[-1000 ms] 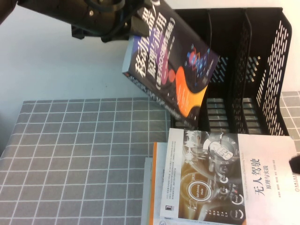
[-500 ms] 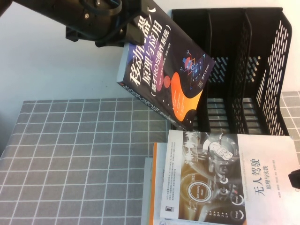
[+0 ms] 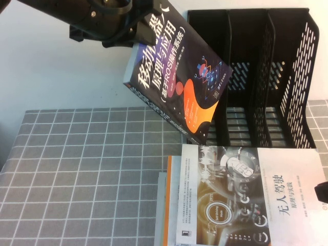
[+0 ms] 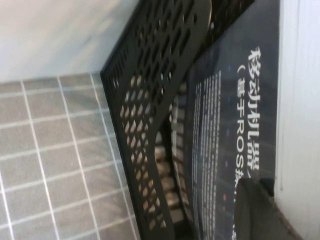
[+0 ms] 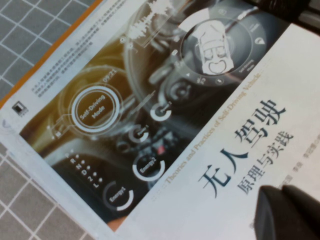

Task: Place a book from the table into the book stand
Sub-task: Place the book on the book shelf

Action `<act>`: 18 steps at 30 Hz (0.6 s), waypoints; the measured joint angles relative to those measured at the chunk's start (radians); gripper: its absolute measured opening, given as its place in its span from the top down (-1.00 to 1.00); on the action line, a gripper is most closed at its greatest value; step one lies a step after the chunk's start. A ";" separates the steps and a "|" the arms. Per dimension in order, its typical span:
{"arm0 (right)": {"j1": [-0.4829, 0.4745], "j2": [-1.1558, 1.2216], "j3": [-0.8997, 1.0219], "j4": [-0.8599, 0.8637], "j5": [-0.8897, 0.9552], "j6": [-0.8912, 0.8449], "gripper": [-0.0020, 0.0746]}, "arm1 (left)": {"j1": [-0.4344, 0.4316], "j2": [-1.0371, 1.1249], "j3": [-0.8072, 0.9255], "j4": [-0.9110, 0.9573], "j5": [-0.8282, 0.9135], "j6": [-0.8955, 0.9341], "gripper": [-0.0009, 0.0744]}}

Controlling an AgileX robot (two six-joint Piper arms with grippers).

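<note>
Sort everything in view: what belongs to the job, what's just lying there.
In the job: navy book, held aloft by left pincer; white-and-grey book, held by right pincer; black book stand; table.
Lying about: the other books on the table.

"ROS" on navy book (image 3: 177, 82); "Self-Driving Mode" on white book (image 5: 200, 125)

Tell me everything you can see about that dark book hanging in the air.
The book is a dark navy paperback with a large white Chinese title, orange and purple blobs and a dark spine with white text. It is closed, tilted, lifted clear of the table, held at its upper end by the left gripper. Its lower corner hangs at the book stand's leftmost compartment.
</note>
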 joint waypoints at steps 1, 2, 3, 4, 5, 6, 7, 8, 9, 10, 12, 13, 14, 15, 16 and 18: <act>0.000 0.000 0.000 0.000 0.003 0.000 0.95 | 0.000 0.000 0.000 0.004 -0.009 -0.001 0.68; 0.000 0.000 0.000 0.000 0.008 0.000 0.95 | 0.000 0.000 0.000 0.010 -0.011 -0.003 0.68; 0.000 0.000 0.000 0.001 0.011 0.000 0.95 | 0.000 0.000 0.000 0.022 -0.011 -0.013 0.68; 0.000 0.000 0.000 0.001 0.011 0.000 0.95 | 0.000 0.000 0.000 0.039 -0.011 -0.017 0.68; 0.000 0.000 0.000 0.001 0.011 0.000 0.95 | 0.000 0.000 0.000 0.052 -0.011 -0.020 0.68; 0.000 0.000 0.000 0.001 0.011 0.000 0.95 | 0.000 0.000 0.000 0.069 -0.010 -0.020 0.68; 0.000 0.000 0.000 0.001 0.011 0.000 0.95 | 0.000 0.000 0.000 0.084 -0.010 -0.022 0.68; 0.000 0.000 0.000 0.001 0.011 0.000 0.95 | 0.000 0.000 0.000 0.095 -0.010 -0.022 0.68; 0.000 0.000 0.000 0.001 0.011 0.000 0.95 | 0.000 0.000 0.000 0.099 -0.010 -0.023 0.68; 0.000 0.000 0.000 0.001 0.011 0.000 0.95 | 0.000 0.000 0.000 0.104 -0.011 -0.023 0.68; 0.000 0.000 0.000 0.001 0.011 0.000 0.95 | 0.000 0.000 0.000 0.104 -0.021 -0.031 0.68; 0.000 0.000 0.000 0.001 0.009 0.000 0.95 | 0.000 0.000 0.000 0.098 -0.028 -0.036 0.68; 0.000 0.000 0.000 0.001 0.007 0.000 0.95 | 0.000 0.000 0.000 0.091 -0.033 -0.038 0.68; 0.000 0.000 0.000 0.001 0.003 0.000 0.95 | 0.000 0.000 0.000 0.083 -0.041 -0.039 0.68; 0.000 0.000 0.000 0.002 0.000 0.000 0.95 | 0.000 0.000 0.000 0.074 -0.052 -0.039 0.68; 0.000 0.000 0.000 0.002 -0.002 0.000 0.95 | 0.000 0.000 0.000 0.050 -0.079 -0.040 0.68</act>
